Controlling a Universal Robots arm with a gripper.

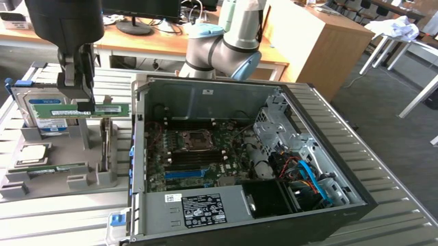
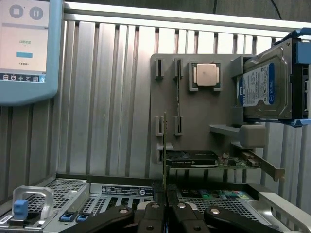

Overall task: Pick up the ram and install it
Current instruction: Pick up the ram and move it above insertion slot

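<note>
Wooden desk along the back, bearing a monitor stand; tall wooden cabinet beside it. Grey floor at the exterior view's right, crossed by white table legs. Ribbed metal tabletop in front.

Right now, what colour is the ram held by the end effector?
The ram is green, clearest in the exterior view.

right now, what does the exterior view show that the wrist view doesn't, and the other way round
Exterior view: the robot arm's joint, plus the motherboard's CPU socket and blue slot inside the case.
Wrist view: a touchscreen with round on-screen buttons, lying on the ribbed table.
Both: the gripper shut on the ram, the hard drive, the grey holder, the loose CPU and the open computer case.
</note>
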